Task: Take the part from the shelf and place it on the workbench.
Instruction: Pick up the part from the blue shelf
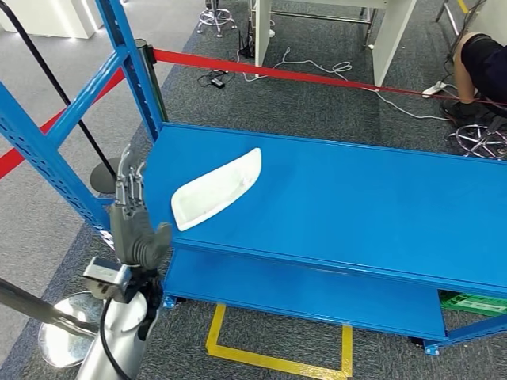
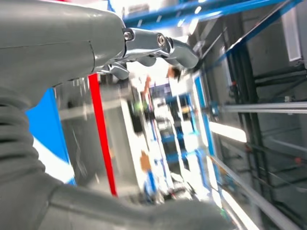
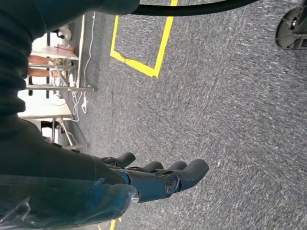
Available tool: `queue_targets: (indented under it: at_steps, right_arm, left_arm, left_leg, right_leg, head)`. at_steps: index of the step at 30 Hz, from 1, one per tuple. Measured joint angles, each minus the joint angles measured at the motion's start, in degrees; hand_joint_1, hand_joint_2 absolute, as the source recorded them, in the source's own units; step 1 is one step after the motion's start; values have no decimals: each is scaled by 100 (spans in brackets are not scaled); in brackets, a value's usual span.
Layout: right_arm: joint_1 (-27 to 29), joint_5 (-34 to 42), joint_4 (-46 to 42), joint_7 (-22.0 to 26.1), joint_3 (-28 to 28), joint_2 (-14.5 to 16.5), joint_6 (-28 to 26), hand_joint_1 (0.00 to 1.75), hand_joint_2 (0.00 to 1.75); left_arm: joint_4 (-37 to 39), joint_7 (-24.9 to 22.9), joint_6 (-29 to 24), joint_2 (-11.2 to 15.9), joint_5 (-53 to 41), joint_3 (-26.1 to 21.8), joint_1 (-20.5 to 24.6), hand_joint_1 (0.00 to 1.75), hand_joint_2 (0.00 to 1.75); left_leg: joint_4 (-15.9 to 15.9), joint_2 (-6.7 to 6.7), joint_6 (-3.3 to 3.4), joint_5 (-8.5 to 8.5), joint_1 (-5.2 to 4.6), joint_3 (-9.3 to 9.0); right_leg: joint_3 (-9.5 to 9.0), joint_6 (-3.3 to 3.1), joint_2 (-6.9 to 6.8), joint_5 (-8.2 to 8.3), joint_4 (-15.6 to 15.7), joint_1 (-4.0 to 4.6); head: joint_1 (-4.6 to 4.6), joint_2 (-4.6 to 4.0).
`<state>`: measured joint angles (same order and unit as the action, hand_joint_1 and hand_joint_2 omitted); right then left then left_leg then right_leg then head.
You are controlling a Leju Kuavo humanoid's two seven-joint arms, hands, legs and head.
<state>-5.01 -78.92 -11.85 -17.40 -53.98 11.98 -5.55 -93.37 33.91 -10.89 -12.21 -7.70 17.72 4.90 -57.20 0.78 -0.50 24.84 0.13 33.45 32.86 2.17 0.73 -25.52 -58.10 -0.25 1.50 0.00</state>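
Two robot hands showed, neither holding anything. Nearest in the head view, the left robot hand (image 1: 132, 218) was raised at the shelf's left end, fingers upright and close together, thumb jutting toward the shelf edge; it touched nothing. In the left wrist view its fingers (image 2: 159, 45) stretched out bare over a blurred background. The right robot hand (image 3: 155, 175) hung over grey carpet (image 3: 224, 105) marked with yellow tape (image 3: 143, 67), its fingers extended side by side, slightly apart. Just beyond the left hand, the white part (image 1: 216, 188) lay flat on the blue shelf (image 1: 359, 206), near its left end, slanting away to the right. Farther off, a red barrier tape (image 1: 287, 73) crossed the floor, and a person (image 1: 481, 63) crouched near cables at the far right.
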Motion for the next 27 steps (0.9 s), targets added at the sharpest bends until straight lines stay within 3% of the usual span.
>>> queue_targets:
  at_steps: [4,9,13,17,27]
  right_arm:
    - [1,9,0,-35,-3,0,-9,0,175]
    - [1,-25,-1,-107,-3,0,44,0,175]
    - [-1,-60,-1,-35,-3,-2,71,0,175]
    - [-15,-97,0,86,-3,-2,71,0,175]
    - [-50,-208,1,122,36,-2,92,0,175]
  left_arm:
    - [124,-99,-360,191,-638,-57,135,0,175]
    - [257,-457,-412,447,-1239,-62,274,0,175]
    - [583,-1035,-90,822,-1981,-20,610,0,175]
    - [1288,-1393,405,1166,-2442,109,1273,0,175]
    - [2699,-1634,1055,1405,-2810,523,2365,0,175]
  left_leg:
    - [0,0,0,-1,0,0]
    - [0,0,-1,-1,0,0]
    - [0,0,-1,-5,1,0]
    - [0,0,-2,-16,1,1]
    - [0,-1,2,-21,0,3]
  right_leg:
    - [1,0,0,0,-1,0]
    - [2,0,0,0,-1,0]
    - [4,-1,0,0,-1,1]
    - [3,-2,0,10,-4,1]
    - [7,-1,3,17,-5,0]
  head:
    - [1,0]
    - [1,0]
    - [1,0]
    - [1,0]
    - [2,0]
